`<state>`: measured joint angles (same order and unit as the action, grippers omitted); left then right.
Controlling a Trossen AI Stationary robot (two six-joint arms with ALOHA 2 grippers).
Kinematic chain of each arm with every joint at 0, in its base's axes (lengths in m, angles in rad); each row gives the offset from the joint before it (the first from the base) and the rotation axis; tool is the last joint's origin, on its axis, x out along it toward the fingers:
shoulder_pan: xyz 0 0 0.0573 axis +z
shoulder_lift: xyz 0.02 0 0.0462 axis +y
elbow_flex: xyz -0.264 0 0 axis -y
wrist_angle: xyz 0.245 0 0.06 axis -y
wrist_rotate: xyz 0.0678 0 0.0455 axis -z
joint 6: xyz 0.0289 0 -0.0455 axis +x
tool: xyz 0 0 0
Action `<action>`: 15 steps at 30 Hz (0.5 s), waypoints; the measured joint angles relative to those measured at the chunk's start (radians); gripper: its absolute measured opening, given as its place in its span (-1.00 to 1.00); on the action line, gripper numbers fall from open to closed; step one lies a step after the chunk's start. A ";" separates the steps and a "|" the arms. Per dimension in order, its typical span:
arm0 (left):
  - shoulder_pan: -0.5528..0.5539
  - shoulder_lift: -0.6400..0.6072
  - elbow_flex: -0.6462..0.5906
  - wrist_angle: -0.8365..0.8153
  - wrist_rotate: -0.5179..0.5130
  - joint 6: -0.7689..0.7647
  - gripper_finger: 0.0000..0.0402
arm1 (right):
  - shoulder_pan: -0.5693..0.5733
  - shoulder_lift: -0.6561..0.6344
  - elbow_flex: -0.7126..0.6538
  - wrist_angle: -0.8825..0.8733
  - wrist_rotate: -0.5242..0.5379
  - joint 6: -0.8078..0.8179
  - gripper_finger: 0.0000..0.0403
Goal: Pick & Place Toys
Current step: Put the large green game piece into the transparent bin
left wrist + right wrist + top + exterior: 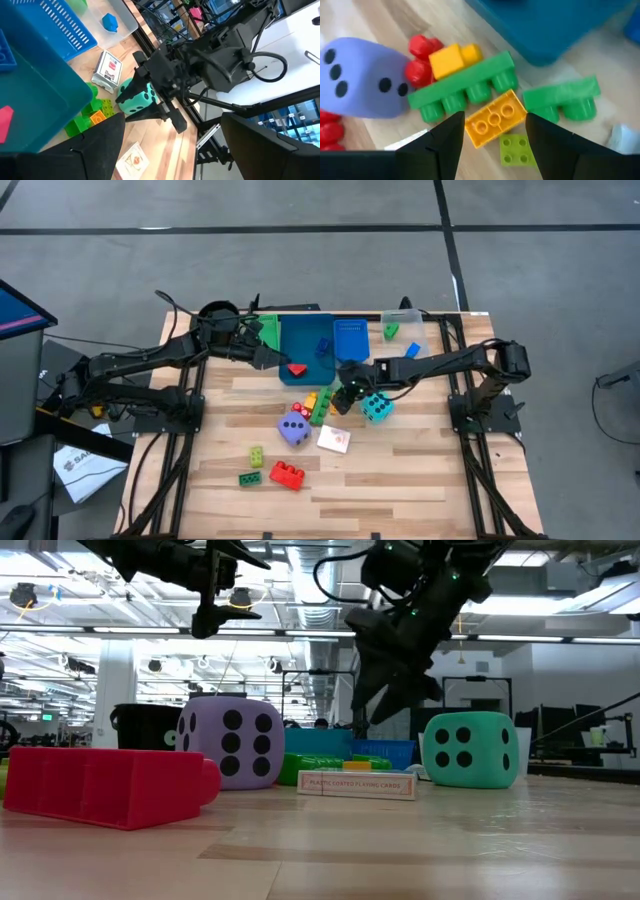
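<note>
one card box [356, 783] reads "plastic coated playing cards", beside purple dice [230, 742].

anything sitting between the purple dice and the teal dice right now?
Yes. In the high view, a small pile of bricks, green, yellow and orange, lies between the purple dice and the teal dice, with the right gripper hovering open over it.

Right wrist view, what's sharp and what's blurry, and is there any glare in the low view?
Right wrist view: the orange brick between the right gripper fingers is crisp; the purple dice is softer. Low view: bright ceiling lights leave both arms dark; the near red brick is slightly soft.
</note>
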<state>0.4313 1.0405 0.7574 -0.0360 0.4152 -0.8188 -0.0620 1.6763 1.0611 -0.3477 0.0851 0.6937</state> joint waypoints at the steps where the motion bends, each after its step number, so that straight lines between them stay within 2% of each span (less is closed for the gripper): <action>1: 0.000 0.000 0.000 0.000 0.000 -0.001 0.61 | 0.000 -0.001 0.001 0.004 0.008 0.035 0.03; 8: 0.000 0.000 0.000 0.000 0.000 -0.002 0.61 | -0.021 -0.002 0.001 -0.046 0.044 0.232 0.03; 15: 0.000 0.000 0.000 0.000 0.001 -0.001 0.61 | -0.053 0.059 0.006 -0.025 0.013 0.317 0.04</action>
<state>0.4313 1.0405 0.7574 -0.0360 0.4164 -0.8195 -0.1146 1.7351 1.0668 -0.3731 0.0981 1.0110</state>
